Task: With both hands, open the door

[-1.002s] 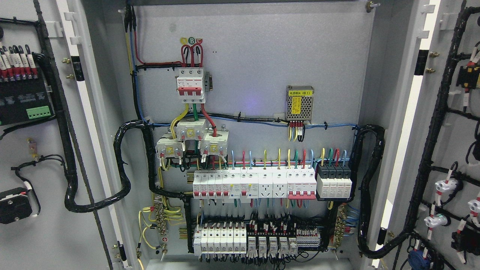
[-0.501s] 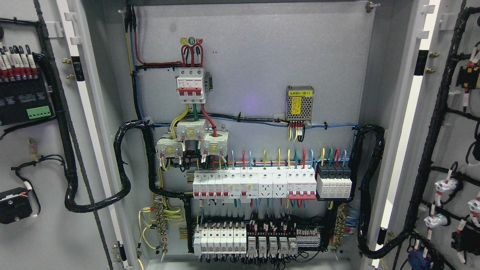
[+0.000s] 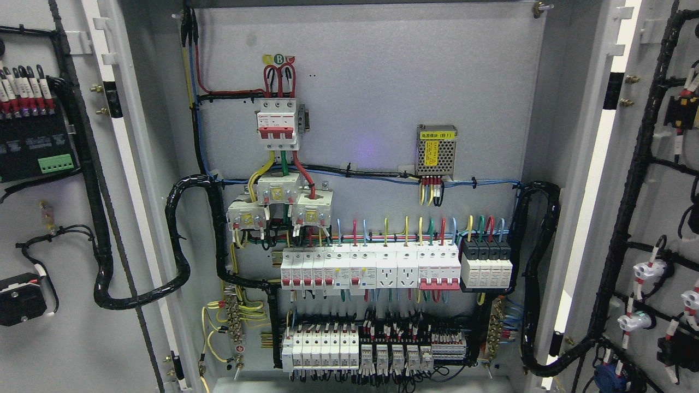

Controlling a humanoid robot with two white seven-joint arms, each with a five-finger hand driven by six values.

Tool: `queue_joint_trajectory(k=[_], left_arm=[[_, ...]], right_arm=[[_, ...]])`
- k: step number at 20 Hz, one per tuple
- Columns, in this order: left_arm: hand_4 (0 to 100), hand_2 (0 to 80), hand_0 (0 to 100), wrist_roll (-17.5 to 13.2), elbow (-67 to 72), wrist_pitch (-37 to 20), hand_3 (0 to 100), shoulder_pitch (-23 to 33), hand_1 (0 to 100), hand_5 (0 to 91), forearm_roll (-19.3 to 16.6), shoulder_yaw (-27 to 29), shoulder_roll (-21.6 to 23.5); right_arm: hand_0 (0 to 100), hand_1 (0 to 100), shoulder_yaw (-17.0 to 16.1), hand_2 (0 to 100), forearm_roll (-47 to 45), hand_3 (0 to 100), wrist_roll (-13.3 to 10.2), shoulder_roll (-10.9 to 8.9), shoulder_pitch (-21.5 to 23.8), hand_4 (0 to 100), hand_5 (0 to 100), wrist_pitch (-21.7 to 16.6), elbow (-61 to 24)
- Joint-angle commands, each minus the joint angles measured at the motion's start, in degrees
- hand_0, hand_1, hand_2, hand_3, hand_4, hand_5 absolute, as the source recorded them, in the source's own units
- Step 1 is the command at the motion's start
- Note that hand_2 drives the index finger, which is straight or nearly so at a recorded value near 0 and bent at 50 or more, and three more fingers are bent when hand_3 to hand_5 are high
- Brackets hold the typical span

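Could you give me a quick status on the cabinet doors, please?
Both hands out of view. Left door and right door swung wide open, back panel exposed. Nothing blocking.

Almost nothing differs vs earlier pics. Only the grey metal left cabinet door (image 3: 60, 229) w/ its black wire bundle (image 3: 87, 180) sits a hair off from its spot 0.5 s ago, i.e. a slight wobble; matches the 1.0 s pic.

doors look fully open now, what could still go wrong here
1. The left door and right door carry black cable bundles looping from the cabinet; swinging them wider might strain these.
2. Breakers and terminals sit exposed, so a returning hand could bump a switch. No hand shows now.
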Motion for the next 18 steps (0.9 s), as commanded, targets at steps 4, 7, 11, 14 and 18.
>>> queue_joint_trajectory(k=[4, 7, 11, 14, 18], left_arm=[[3, 0.0, 0, 0.0, 15.5, 17.1, 0, -5.2, 0, 0.0, 0.0, 6.7, -4.7], [3, 0.0, 0, 0.1, 15.5, 24.2, 0, -5.6, 0, 0.0, 0.0, 8.8, -4.7], [3, 0.0, 0, 0.1, 15.6, 28.3, 0, -5.7, 0, 0.0, 0.0, 9.7, -4.8], [3, 0.0, 0, 0.2, 15.7, 30.8, 0, -5.7, 0, 0.0, 0.0, 10.0, -4.7], [3, 0.0, 0, 0.4, 15.7, 31.8, 0, -5.7, 0, 0.0, 0.0, 10.0, -4.8]], right_arm=[[0, 0, 0.0, 0, 7.5, 0, -10.8, 7.29, -9.5, 0, 0, 12.3, 15.8], [0, 0, 0.0, 0, 9.3, 0, -14.3, 7.29, -11.8, 0, 0, 16.4, 16.1], [0, 0, 0.2, 0, 9.4, 0, -15.9, 7.82, -12.9, 0, 0, 19.6, 16.1], [0, 0, 0.0, 0, 10.9, 0, -16.0, 8.17, -13.0, 0, 0, 20.5, 16.1], [0, 0, -0.1, 0, 11.1, 0, -15.9, 8.43, -13.0, 0, 0, 20.4, 16.1]])
